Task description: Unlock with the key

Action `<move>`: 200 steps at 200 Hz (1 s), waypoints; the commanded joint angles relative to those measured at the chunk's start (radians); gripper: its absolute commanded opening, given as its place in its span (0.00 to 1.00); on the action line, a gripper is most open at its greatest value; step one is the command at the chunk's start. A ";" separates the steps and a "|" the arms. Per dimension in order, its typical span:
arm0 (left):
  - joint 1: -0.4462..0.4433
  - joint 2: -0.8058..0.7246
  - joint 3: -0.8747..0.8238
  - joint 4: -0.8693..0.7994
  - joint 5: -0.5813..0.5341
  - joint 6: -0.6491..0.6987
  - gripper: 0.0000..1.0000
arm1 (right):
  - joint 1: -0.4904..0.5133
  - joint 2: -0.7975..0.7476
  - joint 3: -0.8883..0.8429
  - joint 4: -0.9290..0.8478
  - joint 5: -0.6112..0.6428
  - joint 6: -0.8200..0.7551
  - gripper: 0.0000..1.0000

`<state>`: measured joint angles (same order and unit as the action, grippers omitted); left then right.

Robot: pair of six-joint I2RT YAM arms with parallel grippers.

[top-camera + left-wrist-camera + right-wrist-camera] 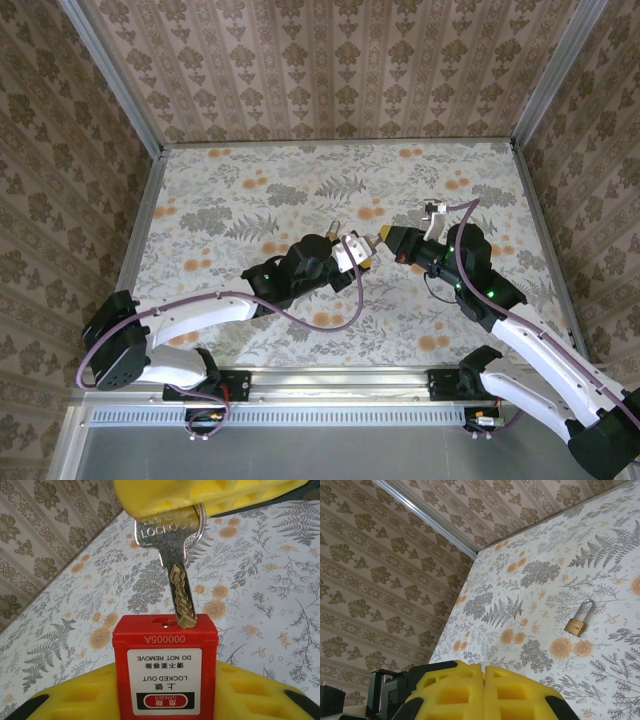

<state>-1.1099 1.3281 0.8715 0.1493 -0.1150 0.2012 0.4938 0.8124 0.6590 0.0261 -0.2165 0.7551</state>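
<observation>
A red padlock body (165,665) with a white "LOCKED OUT" label stands between the yellow fingers (250,695) of my left gripper (165,702), which is shut on it. The key (167,535) has a silver head and a brassy blade and hangs blade-down from above. My right gripper's yellow fingers (200,492) are pinched on its head. The blade tip (186,619) meets the lock's top face just right of the keyhole slot (167,624). In the top view the left gripper (360,252) and right gripper (386,240) meet at mid-table. The right gripper (485,680) has its pads pressed together.
A small brass padlock (576,625) with a silver shackle lies flat on the floral table (250,190), just behind the left gripper (330,228). Patterned walls close off the left, back and right. A purple cable (340,315) loops over the table by the left arm.
</observation>
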 commanded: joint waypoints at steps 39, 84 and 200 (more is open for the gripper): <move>0.007 -0.044 0.020 0.015 0.028 -0.037 0.41 | 0.003 -0.021 0.013 -0.045 0.019 -0.050 0.00; 0.004 -0.044 0.018 0.018 0.038 -0.046 0.40 | -0.001 -0.039 0.014 -0.065 0.034 -0.062 0.00; -0.018 -0.031 0.029 0.018 0.049 -0.054 0.40 | -0.003 -0.038 0.010 -0.036 0.019 -0.045 0.00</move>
<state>-1.1130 1.3190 0.8715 0.1413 -0.0891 0.1707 0.4934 0.7845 0.6590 -0.0067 -0.2108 0.7105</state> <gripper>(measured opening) 0.402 0.058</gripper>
